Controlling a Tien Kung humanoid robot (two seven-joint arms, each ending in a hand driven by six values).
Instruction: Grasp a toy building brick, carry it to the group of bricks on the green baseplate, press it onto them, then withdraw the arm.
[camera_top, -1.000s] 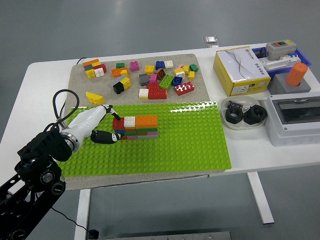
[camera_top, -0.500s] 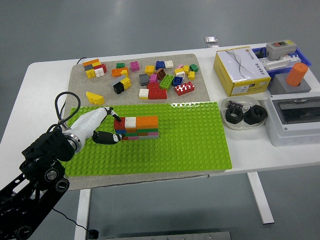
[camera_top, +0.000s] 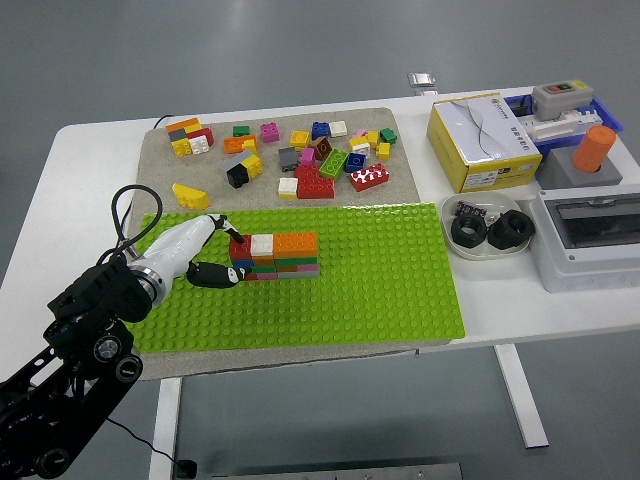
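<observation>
Green baseplate (camera_top: 380, 290): one brick stack (camera_top: 275, 256), left hand (camera_top: 190, 255) touching.

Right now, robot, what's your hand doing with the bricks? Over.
Left hand at red toy brick, left end of brick stack on green studded baseplate. Grip unclear. Right hand unseen. Nothing blocking.
</observation>
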